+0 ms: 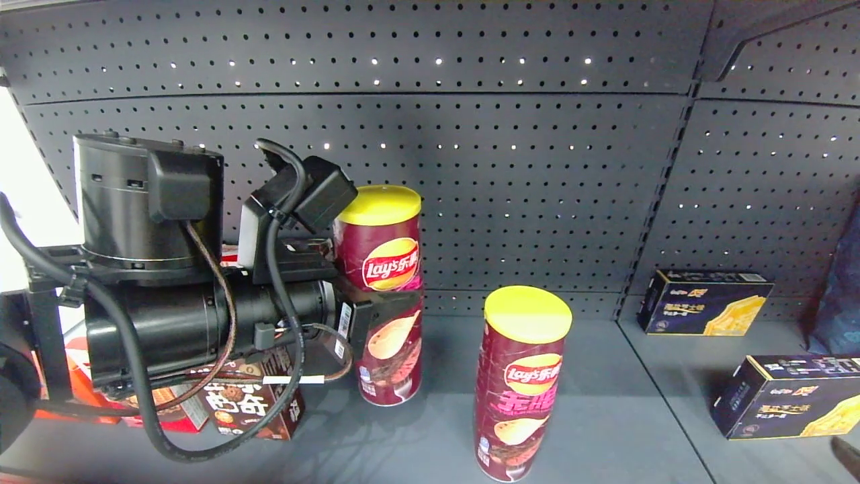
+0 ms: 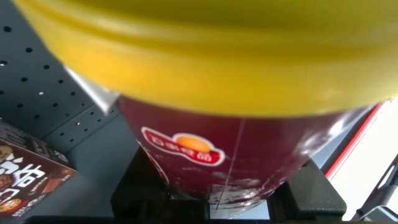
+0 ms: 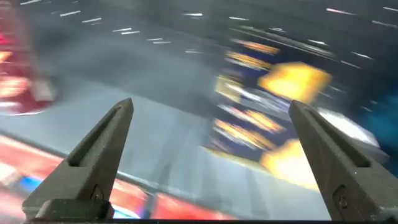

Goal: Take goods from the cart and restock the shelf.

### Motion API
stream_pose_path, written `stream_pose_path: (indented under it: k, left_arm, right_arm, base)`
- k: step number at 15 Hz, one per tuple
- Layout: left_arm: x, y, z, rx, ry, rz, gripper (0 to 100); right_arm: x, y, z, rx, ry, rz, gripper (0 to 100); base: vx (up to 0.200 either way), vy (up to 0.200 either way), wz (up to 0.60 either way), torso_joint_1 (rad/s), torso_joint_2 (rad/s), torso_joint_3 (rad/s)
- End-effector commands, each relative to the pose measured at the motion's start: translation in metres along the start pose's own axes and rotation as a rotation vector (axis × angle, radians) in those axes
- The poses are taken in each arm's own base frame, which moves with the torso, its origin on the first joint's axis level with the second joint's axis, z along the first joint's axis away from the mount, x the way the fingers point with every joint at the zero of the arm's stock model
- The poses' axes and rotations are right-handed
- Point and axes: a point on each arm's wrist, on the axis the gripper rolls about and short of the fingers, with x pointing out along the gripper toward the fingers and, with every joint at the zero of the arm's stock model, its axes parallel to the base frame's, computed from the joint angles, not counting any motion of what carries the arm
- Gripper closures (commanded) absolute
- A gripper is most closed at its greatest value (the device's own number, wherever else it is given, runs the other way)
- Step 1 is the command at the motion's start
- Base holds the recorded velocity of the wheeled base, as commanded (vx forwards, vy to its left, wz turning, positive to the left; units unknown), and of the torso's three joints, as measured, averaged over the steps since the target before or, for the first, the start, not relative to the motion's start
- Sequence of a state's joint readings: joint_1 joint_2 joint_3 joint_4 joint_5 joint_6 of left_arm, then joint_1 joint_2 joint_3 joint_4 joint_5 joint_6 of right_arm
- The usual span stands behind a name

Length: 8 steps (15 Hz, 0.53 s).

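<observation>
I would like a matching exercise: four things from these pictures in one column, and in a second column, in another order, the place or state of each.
Things:
1. left claw
2. right claw
3. front chip can
4. brown cookie box

Place or state:
a. sits below the left arm
b. open, holding nothing
c. stands upright and free on the shelf
d. shut on the back chip can

Pairs: 1-d, 2-b, 3-c, 4-a
</observation>
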<state>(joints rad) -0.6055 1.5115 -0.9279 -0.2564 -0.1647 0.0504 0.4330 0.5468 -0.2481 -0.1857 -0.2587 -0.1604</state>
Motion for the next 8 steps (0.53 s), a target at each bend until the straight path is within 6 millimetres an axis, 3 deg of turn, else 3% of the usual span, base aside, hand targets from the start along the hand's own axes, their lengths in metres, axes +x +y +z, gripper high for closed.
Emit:
stream_pose_path:
  k: [1,4,8]
  left_arm:
    - [0.0,0.0,0.001,0.0,-0.002,0.005,100]
    - [-0.001,0.0,-0.003,-0.002,0.009,0.012,100]
    - [-0.002,0.001,0.001,0.0,-0.006,0.023,100]
  right_arm:
    - [-0.04,-0.007,-0.027,0.061,-0.091,-0.226,0]
    - [-0.045,0.004,-0.072,0.107,-0.067,-0.434,0]
    - [-0.042,0.007,-0.087,0.173,-0.016,-0.454,0]
  base:
    - [0.0,0.0,0.0,0.0,0.0,0.0]
    - [0.0,0.0,0.0,0.0,0.0,0.0]
    - [0.0,0.0,0.0,0.0,0.0,0.0]
